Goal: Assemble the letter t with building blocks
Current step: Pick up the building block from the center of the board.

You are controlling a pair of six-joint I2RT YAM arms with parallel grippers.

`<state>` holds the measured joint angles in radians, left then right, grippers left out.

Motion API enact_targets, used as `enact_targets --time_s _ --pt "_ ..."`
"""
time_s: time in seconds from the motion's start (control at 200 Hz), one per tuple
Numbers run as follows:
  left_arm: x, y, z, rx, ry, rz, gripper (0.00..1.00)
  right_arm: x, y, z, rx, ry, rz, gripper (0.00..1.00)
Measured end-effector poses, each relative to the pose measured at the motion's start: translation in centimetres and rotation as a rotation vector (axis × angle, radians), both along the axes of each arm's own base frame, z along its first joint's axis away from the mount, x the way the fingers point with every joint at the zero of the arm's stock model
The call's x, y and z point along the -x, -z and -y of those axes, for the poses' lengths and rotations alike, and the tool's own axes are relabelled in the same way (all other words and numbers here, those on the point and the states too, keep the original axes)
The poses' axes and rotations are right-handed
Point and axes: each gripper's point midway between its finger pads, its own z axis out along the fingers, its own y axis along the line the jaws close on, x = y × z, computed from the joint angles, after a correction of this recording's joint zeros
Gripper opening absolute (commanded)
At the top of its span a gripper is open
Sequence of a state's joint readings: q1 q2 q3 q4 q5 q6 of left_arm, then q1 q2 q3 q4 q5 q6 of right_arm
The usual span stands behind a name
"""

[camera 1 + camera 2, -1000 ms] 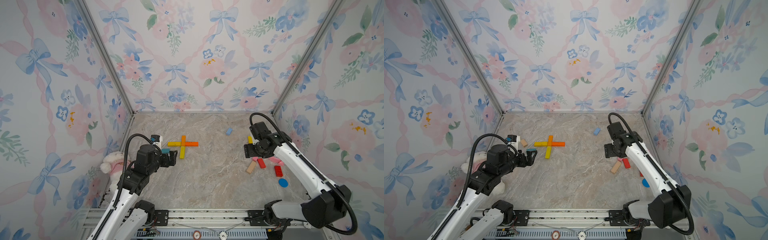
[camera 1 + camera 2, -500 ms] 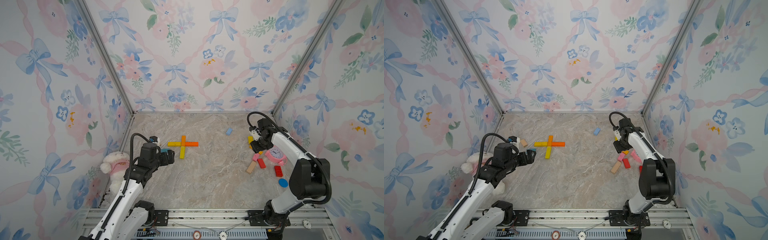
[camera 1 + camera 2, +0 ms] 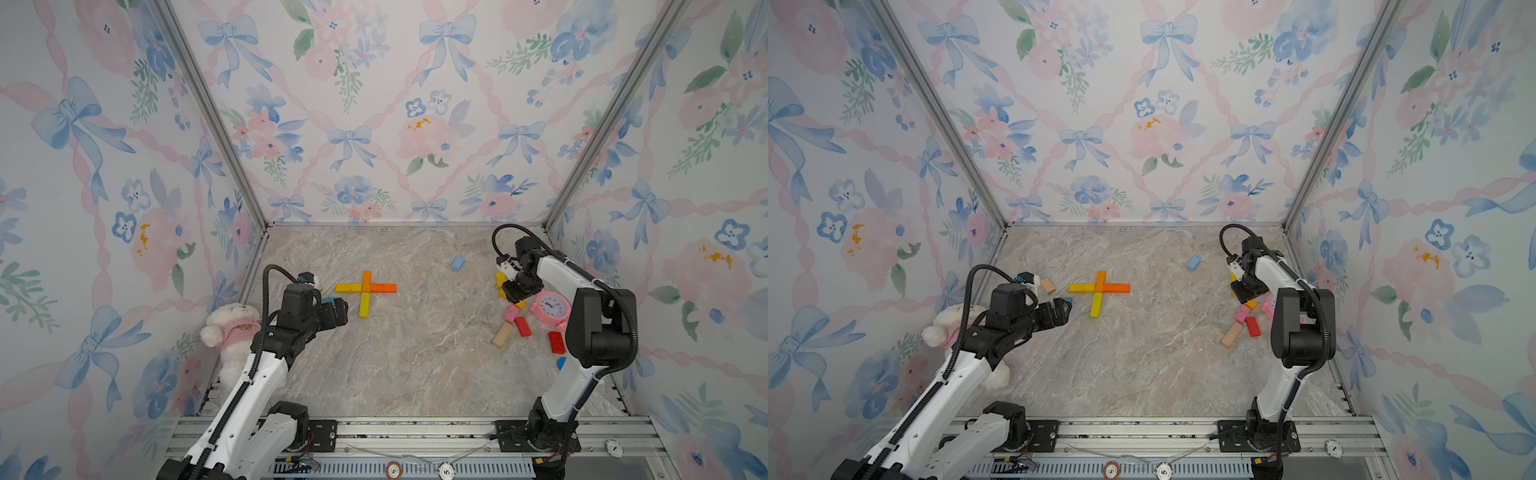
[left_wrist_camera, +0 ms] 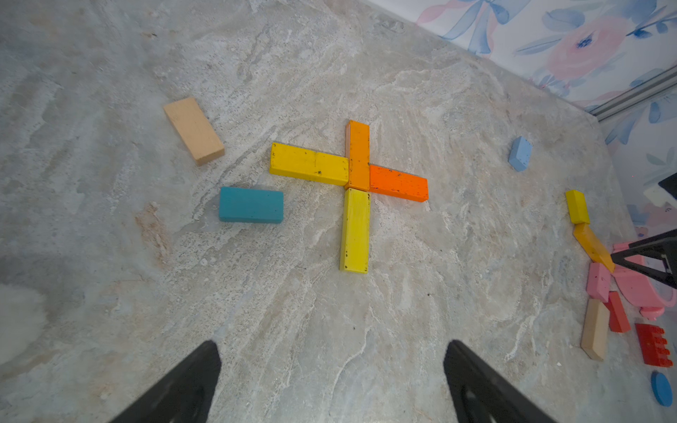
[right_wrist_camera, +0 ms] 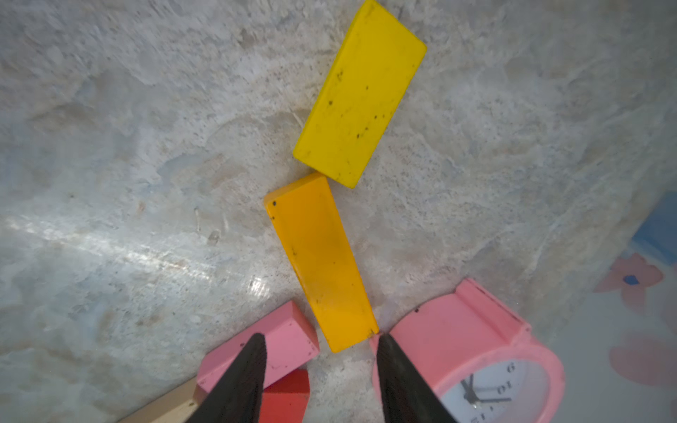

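Right gripper [image 5: 320, 337], 3 o'clock from the cross [image 3: 365, 288]: jaws half-spread astride the orange-yellow block [image 5: 318, 256]. Expect light, rigid, smooth wood; pinch its long sides. Left gripper [image 4: 331, 344] spread, empty.

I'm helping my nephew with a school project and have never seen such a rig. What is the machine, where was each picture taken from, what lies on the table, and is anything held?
These are two robot arms at a stone-patterned table, each ending in a two-fingered gripper. The two wide pictures come from one camera head above; the two close-ups come from cameras on the wrists. In the middle lies a cross of four blocks, yellow and orange. Near the left gripper lie a teal block and a bare wood block; it is open and empty. The right gripper is over a cluster beside a pink alarm clock, its jaws apart either side of the end of an amber block; nothing is gripped yet. A plush toy sits by the left arm.
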<state>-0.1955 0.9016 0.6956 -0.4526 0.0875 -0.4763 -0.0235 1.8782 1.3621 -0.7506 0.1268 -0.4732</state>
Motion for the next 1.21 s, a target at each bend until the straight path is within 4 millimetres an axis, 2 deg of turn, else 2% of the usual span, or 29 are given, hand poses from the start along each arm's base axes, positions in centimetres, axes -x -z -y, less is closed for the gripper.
enact_targets --time_s 0.21,0.52,0.755,0.875,1.06,1.205 --pt "-0.2 0.4 -0.3 -0.002 -0.011 -0.012 0.98 -0.7 1.7 0.7 -0.007 0.008 -0.03 0.51" --pt "-0.4 0.5 -0.3 -0.002 -0.011 -0.016 0.98 -1.6 1.8 1.3 -0.018 0.014 -0.013 0.51" --pt "-0.4 1.0 -0.1 0.001 -0.004 -0.036 0.98 -1.9 3.2 1.4 -0.036 0.02 -0.039 0.51" --pt "-0.4 1.0 0.0 0.003 -0.002 -0.036 0.98 -2.2 3.2 1.4 -0.045 0.022 -0.033 0.46" --pt "-0.4 1.0 0.0 0.003 -0.001 -0.036 0.98 -2.1 3.3 1.3 -0.056 0.032 -0.035 0.28" --pt "-0.4 1.0 0.0 0.004 0.0 -0.036 0.98 -2.2 3.3 1.2 -0.065 0.037 -0.033 0.21"
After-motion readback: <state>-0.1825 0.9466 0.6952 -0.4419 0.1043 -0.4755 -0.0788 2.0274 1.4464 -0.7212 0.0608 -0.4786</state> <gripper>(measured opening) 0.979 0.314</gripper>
